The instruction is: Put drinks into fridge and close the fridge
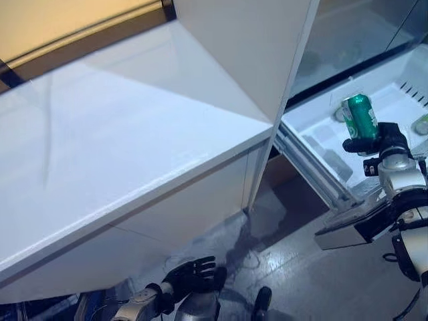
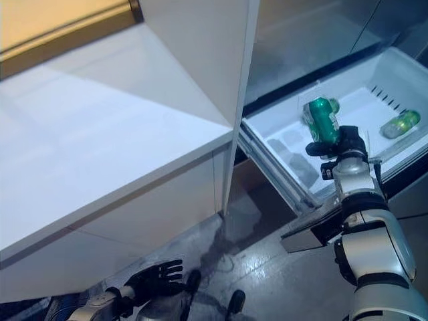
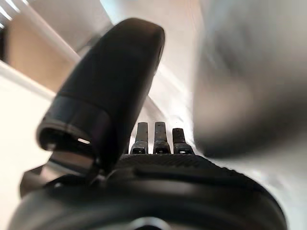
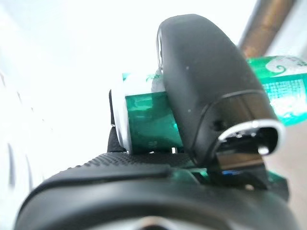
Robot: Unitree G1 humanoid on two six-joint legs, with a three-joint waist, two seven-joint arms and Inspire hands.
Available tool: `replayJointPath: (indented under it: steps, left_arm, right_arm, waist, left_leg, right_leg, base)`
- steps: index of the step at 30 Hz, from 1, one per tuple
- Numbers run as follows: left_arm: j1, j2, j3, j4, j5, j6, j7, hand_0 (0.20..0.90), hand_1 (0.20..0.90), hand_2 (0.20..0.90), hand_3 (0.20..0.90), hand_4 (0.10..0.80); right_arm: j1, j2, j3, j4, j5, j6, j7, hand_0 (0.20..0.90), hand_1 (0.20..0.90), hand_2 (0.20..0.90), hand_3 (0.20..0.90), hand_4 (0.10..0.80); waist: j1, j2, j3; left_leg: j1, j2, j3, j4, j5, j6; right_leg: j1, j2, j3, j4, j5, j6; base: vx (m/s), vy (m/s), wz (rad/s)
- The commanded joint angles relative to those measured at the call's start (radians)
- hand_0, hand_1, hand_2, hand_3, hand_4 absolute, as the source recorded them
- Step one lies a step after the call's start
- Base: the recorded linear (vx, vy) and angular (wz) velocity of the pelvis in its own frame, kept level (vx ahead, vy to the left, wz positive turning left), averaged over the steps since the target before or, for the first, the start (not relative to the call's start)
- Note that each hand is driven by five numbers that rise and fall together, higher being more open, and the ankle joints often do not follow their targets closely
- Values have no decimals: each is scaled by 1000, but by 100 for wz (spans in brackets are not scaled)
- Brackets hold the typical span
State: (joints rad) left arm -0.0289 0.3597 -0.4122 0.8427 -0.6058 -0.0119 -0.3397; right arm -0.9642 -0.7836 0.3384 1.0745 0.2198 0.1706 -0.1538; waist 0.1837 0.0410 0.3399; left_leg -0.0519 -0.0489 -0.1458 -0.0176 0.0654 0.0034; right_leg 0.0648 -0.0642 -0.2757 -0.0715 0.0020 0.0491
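Note:
My right hand [image 1: 376,142] is shut on a green can [image 1: 361,116] and holds it tilted over the open white fridge drawer [image 2: 281,137]. The right wrist view shows the thumb [image 4: 211,91] wrapped over the green can [image 4: 148,127]. A second green drink [image 2: 400,123] lies on its side in the drawer at the far right, and another green drink [image 2: 334,105] shows just behind the held can. My left hand [image 1: 194,275] hangs low near the floor with relaxed, straight fingers [image 3: 154,139], holding nothing.
A white counter [image 1: 120,147] fills the left and middle. A tall white panel [image 1: 267,60], the fridge's side or door, stands between the counter and the drawer. Grey floor [image 1: 287,247] lies below.

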Motion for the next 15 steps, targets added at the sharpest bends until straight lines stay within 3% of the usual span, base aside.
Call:
replayJointPath:
  steps: [1, 6, 15]
  left_arm:
    - [27, -10, 40, 34, -7, -23, 68, 900, 900, 900, 900, 800]
    - [15, -8, 134, 68, 18, 19, 143, 900, 900, 900, 900, 800]
    - [18, 9, 192, 88, -10, 32, 121, 900, 900, 900, 900, 800]
  right_arm:
    - [-201, -132, 86, -94, -79, -58, 18, 300, 300, 300, 200, 100]
    - [-192, -142, 113, -77, -127, 8, 85, 300, 300, 300, 200, 100]
    - [-195, -150, 136, -2, -179, 51, 220, 300, 300, 300, 200, 100]
  waist:
    - [34, -26, -38]
    - [52, -25, 4]
    - [70, -15, 32]
  left_leg:
    - [-53, -26, 20, 97, -81, -8]
    - [-104, -29, 16, 127, -77, -6]
    - [-122, -33, 12, 142, -77, -3]
  right_leg:
    - [-112, 40, 19, 207, -112, -49]
    - [-163, 32, 3, 241, -110, -53]
    - [-187, 27, -8, 275, -120, -57]
  base:
    - [-40, -41, 5]
    - [-60, -18, 8]
    - [-13, 5, 2]
